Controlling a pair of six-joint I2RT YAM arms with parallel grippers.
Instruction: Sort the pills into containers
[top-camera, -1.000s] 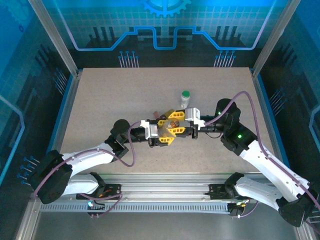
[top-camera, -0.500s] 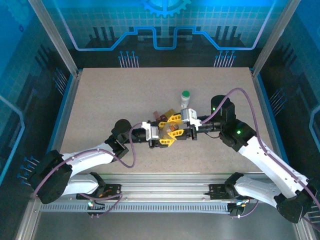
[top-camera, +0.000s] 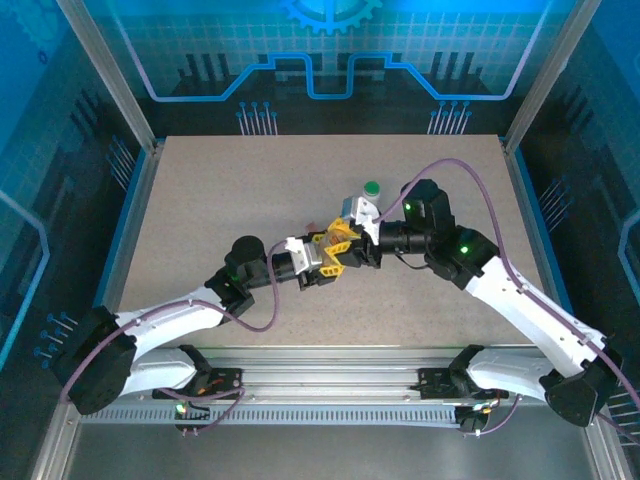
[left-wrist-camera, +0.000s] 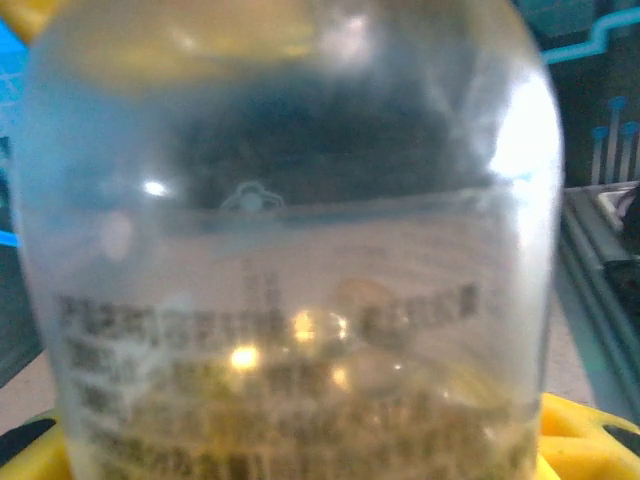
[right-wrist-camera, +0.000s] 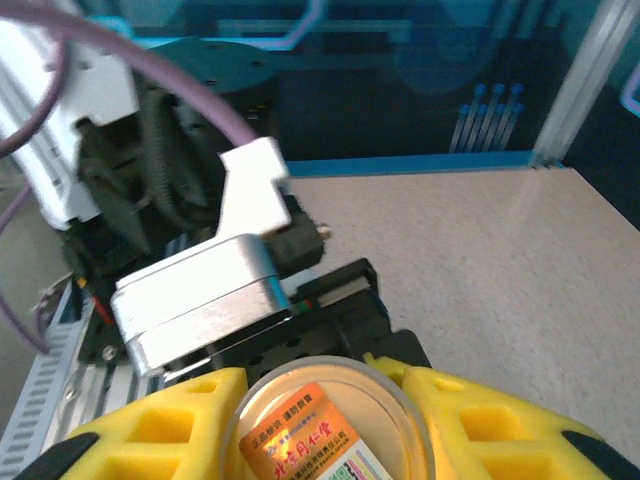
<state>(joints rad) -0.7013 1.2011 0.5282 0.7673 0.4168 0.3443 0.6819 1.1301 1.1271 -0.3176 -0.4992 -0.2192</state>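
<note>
A clear pill bottle (left-wrist-camera: 290, 250) with dark print sits right against the left wrist camera, a few pills low inside it. My left gripper (top-camera: 325, 262) is shut on it, yellow fingers (left-wrist-camera: 590, 440) at the lower corners. My right gripper (top-camera: 345, 238) meets it mid-table and is shut on the same bottle's round, orange-labelled end (right-wrist-camera: 330, 430), between yellow fingers (right-wrist-camera: 150, 430). A small dark red-brown box (top-camera: 313, 229) peeks out behind the grippers. The yellow box is hidden.
A white bottle with a green cap (top-camera: 370, 197) stands upright just behind the right gripper. The left gripper's grey and black body (right-wrist-camera: 200, 300) fills the space ahead in the right wrist view. Metal posts and blue walls fence the speckled table (top-camera: 220, 190).
The right arm has swung left and further back, gripper a little lower. The left gripper has followed it back a little, so both grippers now meet nearer the green-capped bottle.
</note>
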